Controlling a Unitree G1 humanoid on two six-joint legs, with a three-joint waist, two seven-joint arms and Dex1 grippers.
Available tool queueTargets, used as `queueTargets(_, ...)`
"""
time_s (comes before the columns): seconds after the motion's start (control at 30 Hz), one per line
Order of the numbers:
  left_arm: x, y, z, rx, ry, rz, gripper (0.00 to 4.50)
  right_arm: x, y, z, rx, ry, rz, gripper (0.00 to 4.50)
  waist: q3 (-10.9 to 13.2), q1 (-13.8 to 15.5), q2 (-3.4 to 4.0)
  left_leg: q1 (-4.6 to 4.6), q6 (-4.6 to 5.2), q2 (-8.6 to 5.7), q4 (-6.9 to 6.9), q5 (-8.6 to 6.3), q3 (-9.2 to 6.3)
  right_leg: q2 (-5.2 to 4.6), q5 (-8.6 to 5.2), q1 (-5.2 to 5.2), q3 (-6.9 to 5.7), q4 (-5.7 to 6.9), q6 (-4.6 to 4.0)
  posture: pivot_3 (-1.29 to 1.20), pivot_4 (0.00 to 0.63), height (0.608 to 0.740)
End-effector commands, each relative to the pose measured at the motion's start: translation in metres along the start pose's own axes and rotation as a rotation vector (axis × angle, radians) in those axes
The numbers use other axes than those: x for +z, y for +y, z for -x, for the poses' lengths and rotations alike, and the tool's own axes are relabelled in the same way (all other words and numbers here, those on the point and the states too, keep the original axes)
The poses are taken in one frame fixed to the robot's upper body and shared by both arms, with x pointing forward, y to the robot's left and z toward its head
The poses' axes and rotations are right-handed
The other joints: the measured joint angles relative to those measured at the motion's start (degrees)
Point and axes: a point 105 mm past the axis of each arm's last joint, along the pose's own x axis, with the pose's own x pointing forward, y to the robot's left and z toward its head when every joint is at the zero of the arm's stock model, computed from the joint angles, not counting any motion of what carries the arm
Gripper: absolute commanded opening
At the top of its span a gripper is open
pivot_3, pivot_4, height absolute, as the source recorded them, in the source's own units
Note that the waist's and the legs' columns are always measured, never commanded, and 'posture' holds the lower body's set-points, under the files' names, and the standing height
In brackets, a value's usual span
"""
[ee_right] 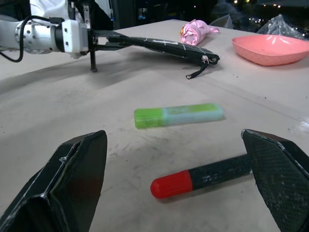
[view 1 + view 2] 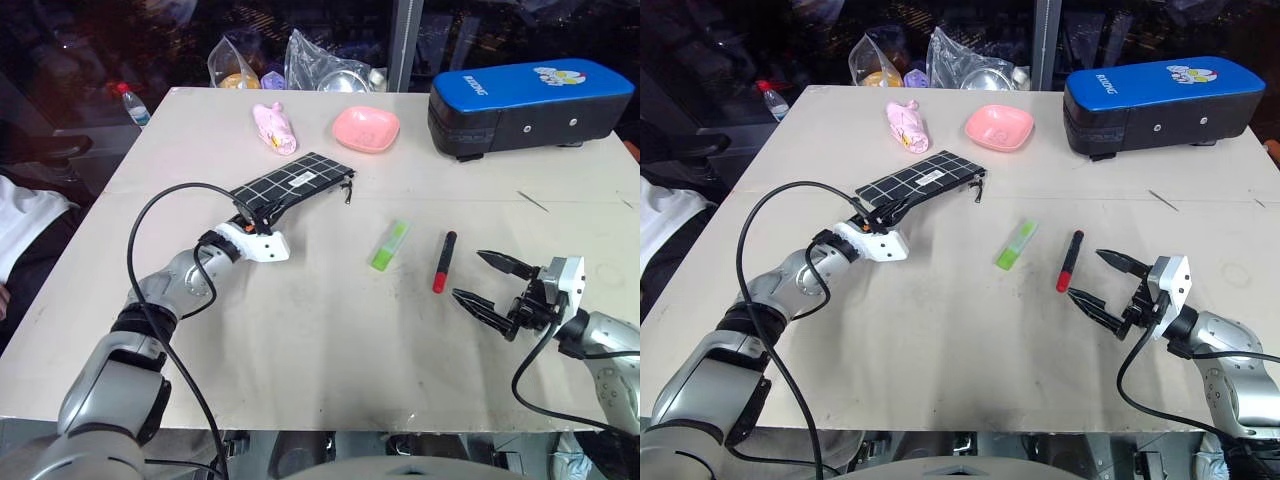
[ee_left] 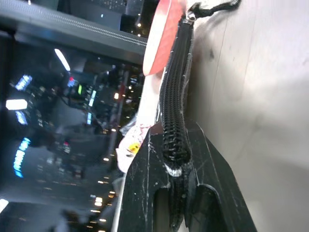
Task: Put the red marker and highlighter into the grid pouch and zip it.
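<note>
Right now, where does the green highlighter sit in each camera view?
Left eye view: highlighter mid-table, left of the red marker.
Right eye view: mid-table, again left of the marker.
Left wrist view: not in this picture.
Right wrist view: centre, beyond the marker's red end.
Shared landmark: the grid pouch, farther back on the table.

Blue-topped black case (image 2: pixel 530 105), pink bowl (image 2: pixel 366 128), pink cloth (image 2: pixel 274 128) — plastic bags (image 2: pixel 320 65)

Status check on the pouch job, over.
Left end effector shut on the grid pouch. Right end effector open beside the red marker. Highlighter on table. Nothing blocking.
</note>
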Motion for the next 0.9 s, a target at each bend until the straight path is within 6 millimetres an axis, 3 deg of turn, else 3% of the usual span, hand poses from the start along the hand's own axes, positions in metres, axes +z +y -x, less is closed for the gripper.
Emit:
queueTargets(0.03,0.013,0.025,0.001,0.083,-0.057,0.083,0.02,0.020,0.000,-0.004,0.007,-0.070,0.045,4.50,0.00,0.01,0.00,0.00,0.00,0.00,0.01,0.00,0.00,0.00,0.00,0.00,0.00,0.01,0.00,0.00,0.150,0.740)
queueTargets(0.17,0.028,0.029,0.005,0.081,-0.084,0.207,0.02,0.029,-0.002,-0.011,0.001,-0.118,0.043,4.50,0.00,0.02,0.00,-0.01,0.00,0.01,0.07,0.00,0.00,-0.01,0.00,0.01,0.01,0.02,0.00,0.00,0.150,0.740)
queueTargets(0.3,0.056,0.027,0.003,0.061,-0.135,0.416,0.02,0.047,-0.011,-0.037,-0.084,-0.198,0.028,4.50,0.01,-0.02,0.02,-0.03,0.00,0.03,0.29,0.00,-0.01,-0.02,0.00,0.01,0.02,0.21,0.00,0.00,0.150,0.740)
queueTargets(0.4,0.070,0.023,-0.001,0.047,-0.145,0.521,0.02,0.041,-0.016,-0.064,-0.133,-0.097,-0.011,4.50,0.01,-0.01,0.02,-0.03,0.00,0.02,0.49,0.00,-0.05,-0.01,-0.01,-0.01,0.04,0.46,0.00,0.00,0.150,0.740)
queueTargets(0.53,0.080,0.015,-0.003,0.011,-0.150,0.576,0.02,0.032,-0.029,-0.087,-0.200,0.004,-0.079,4.50,0.01,-0.02,0.02,-0.02,0.00,-0.01,0.52,0.00,-0.08,0.02,-0.01,-0.01,0.05,0.56,-0.01,0.00,0.150,0.740)
queueTargets(0.63,0.087,0.008,-0.002,-0.022,-0.164,0.595,0.02,0.039,-0.037,-0.104,-0.202,-0.005,-0.146,4.50,0.02,-0.13,0.03,-0.03,0.00,-0.01,0.53,0.00,-0.05,0.03,-0.01,-0.03,0.07,0.57,-0.01,0.00,0.150,0.740)
queueTargets(0.9,0.095,-0.003,0.000,-0.072,-0.185,0.597,0.02,0.030,-0.054,-0.131,-0.211,0.124,-0.203,4.50,0.02,-0.07,0.04,-0.07,0.00,0.01,0.52,-0.01,-0.05,0.06,-0.01,-0.07,0.07,0.54,-0.02,0.00,0.150,0.740)
